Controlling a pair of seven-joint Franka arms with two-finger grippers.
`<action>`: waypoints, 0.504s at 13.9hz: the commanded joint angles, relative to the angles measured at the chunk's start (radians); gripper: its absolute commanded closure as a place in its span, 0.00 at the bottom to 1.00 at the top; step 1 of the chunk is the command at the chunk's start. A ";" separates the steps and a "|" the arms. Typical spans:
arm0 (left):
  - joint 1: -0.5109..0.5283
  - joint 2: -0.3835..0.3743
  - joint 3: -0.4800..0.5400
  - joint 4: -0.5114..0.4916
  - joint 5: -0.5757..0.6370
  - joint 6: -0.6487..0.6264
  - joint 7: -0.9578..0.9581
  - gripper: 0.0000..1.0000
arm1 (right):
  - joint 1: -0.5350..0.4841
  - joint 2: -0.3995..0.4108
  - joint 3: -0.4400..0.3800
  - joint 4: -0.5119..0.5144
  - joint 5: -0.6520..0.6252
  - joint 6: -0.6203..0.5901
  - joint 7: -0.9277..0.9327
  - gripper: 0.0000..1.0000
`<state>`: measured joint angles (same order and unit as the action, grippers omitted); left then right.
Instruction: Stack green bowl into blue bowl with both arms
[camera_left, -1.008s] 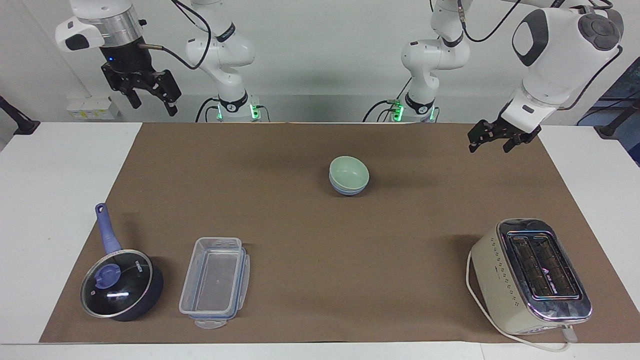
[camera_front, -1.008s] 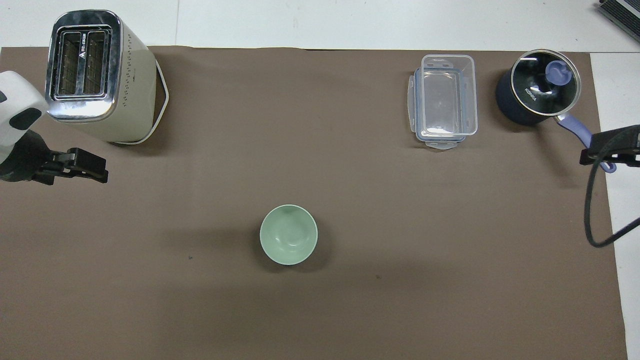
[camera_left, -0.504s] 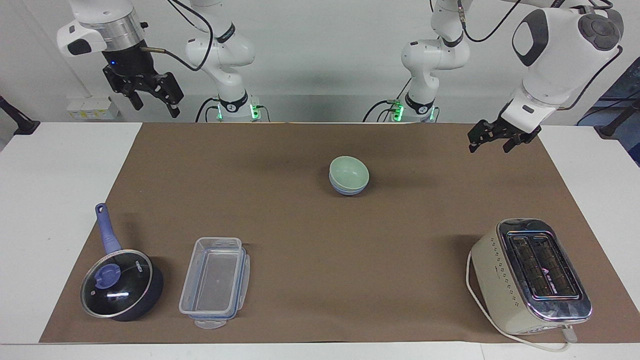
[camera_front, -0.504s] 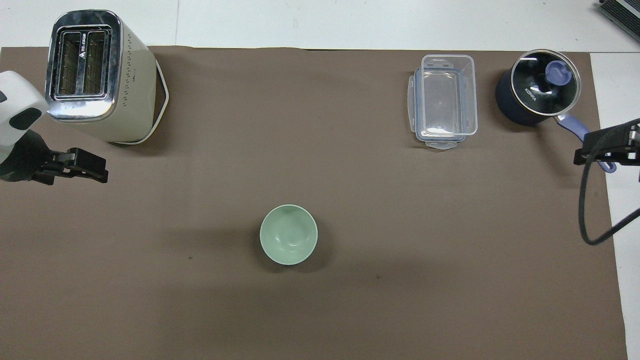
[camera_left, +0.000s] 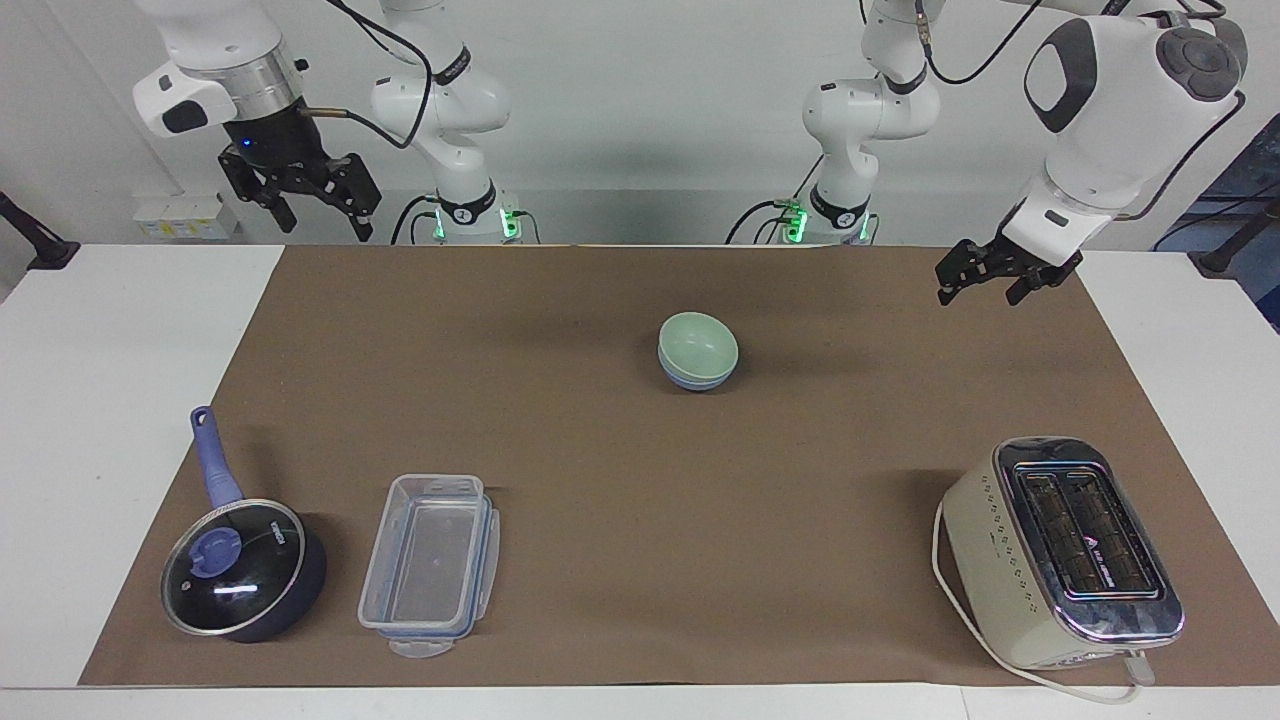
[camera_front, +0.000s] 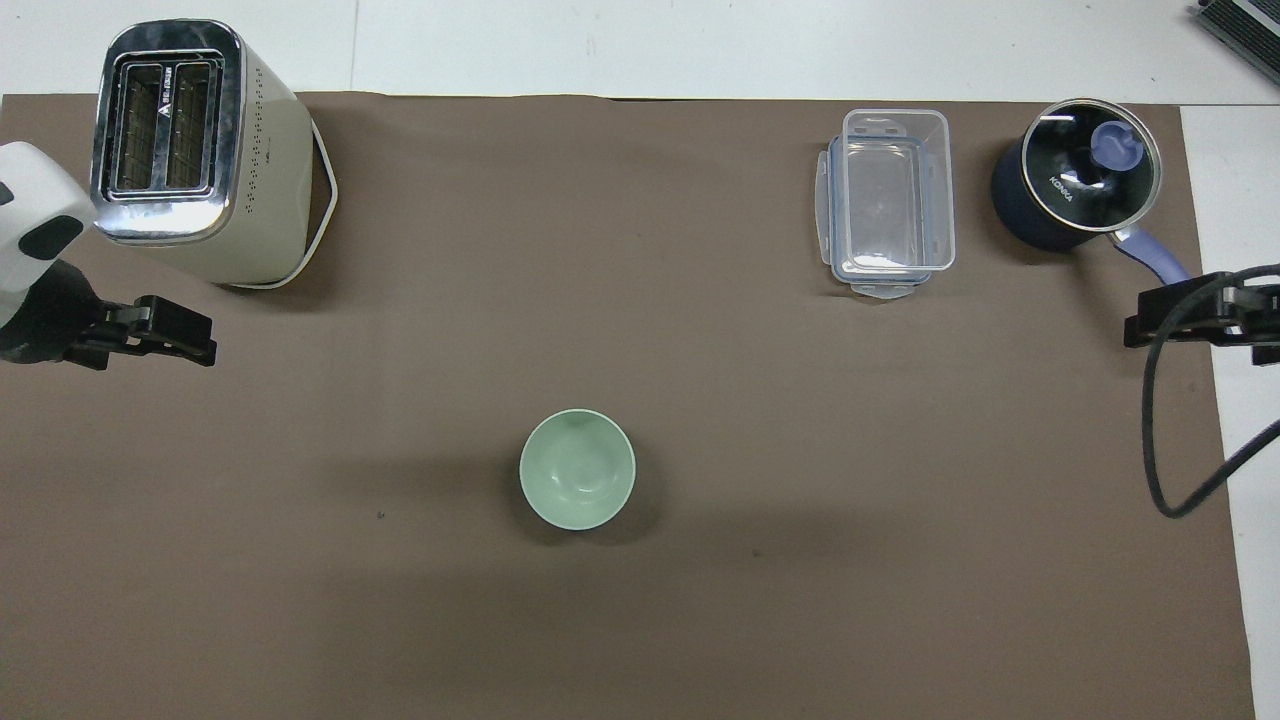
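Note:
The pale green bowl (camera_left: 700, 342) sits nested in the periwinkle-blue bowl (camera_left: 689, 380) in the middle of the brown mat. In the overhead view the green bowl (camera_front: 577, 468) hides the blue one. My left gripper (camera_left: 980, 289) hangs open and empty in the air over the mat's edge at the left arm's end; it also shows in the overhead view (camera_front: 195, 339). My right gripper (camera_left: 316, 219) is open and empty, raised over the mat's corner at the right arm's end, well apart from the bowls; in the overhead view it (camera_front: 1137, 329) shows beside the pot's handle.
A cream toaster (camera_left: 1062, 552) stands farther from the robots at the left arm's end. A clear plastic container (camera_left: 430, 565) and a dark pot with a glass lid and blue handle (camera_left: 240, 565) sit farther out at the right arm's end.
My right gripper has moved a little lower and toward the table's middle. The left arm and the stacked bowls have not moved.

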<state>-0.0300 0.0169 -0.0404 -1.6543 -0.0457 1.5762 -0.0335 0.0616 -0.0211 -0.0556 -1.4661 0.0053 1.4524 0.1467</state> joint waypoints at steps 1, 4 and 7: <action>0.012 0.005 -0.010 0.011 0.020 -0.015 0.000 0.00 | -0.002 -0.026 0.002 -0.031 -0.002 0.008 -0.038 0.00; 0.012 0.005 -0.010 0.011 0.020 -0.015 0.000 0.00 | -0.002 -0.023 0.000 -0.031 -0.002 0.005 -0.038 0.00; 0.012 0.005 -0.010 0.011 0.020 -0.015 0.000 0.00 | 0.001 -0.022 0.003 -0.031 -0.033 -0.001 -0.038 0.00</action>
<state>-0.0300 0.0169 -0.0404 -1.6543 -0.0457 1.5762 -0.0335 0.0618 -0.0216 -0.0555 -1.4698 -0.0041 1.4509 0.1321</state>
